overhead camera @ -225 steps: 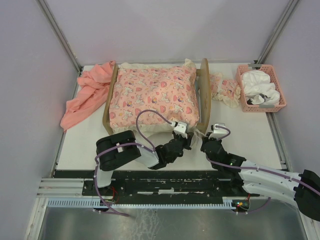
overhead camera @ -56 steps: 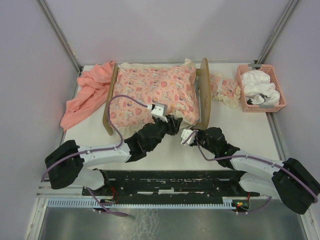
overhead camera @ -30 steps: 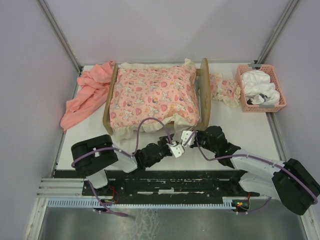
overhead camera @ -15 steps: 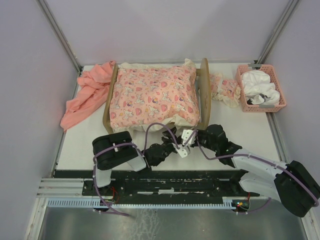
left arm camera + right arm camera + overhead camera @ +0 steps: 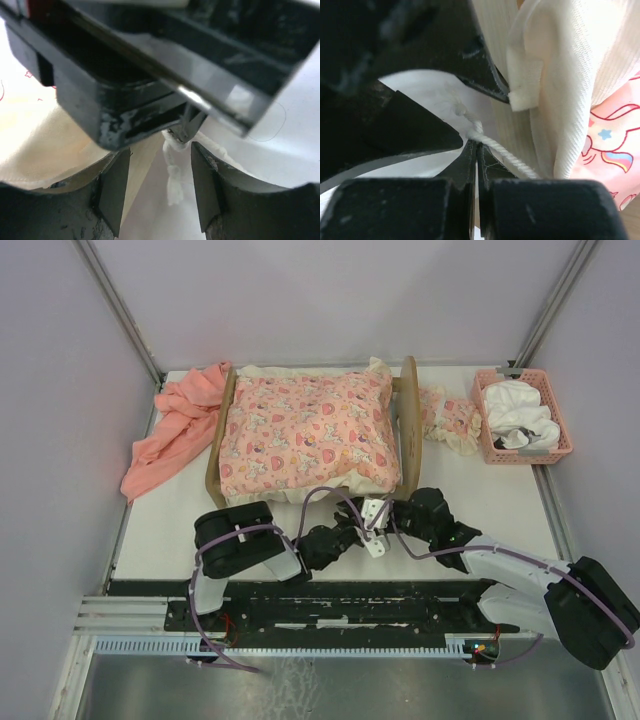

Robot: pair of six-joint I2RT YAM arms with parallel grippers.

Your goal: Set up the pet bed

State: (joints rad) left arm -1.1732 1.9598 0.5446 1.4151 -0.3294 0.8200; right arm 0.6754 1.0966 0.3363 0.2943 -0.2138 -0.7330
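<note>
The pet bed [image 5: 408, 420], a light-wood frame, stands at the back centre under a pink printed cushion [image 5: 305, 430] with a cream underside [image 5: 555, 75]. At its near right corner my two grippers meet. My right gripper [image 5: 477, 146] is shut on a thin white cord [image 5: 492, 145] that runs off to the cushion. The left wrist view shows the cord's knotted end [image 5: 173, 172] hanging from the right gripper's tip. My left gripper [image 5: 159, 155] is open around that end, its pads apart from it. From above, the left gripper [image 5: 366, 532] sits just below the right gripper [image 5: 384, 520].
A salmon-pink cloth [image 5: 175, 430] lies crumpled left of the bed. A small pink printed pillow [image 5: 450, 420] rests right of the headboard. A pink plastic basket [image 5: 545, 390] holding white cloth stands at the back right corner. Purple cables loop over both arms.
My left arm pulled back from over the cushion to the bed's near right corner and edged right until its open jaws straddle the cord end. The right gripper stayed shut there.
</note>
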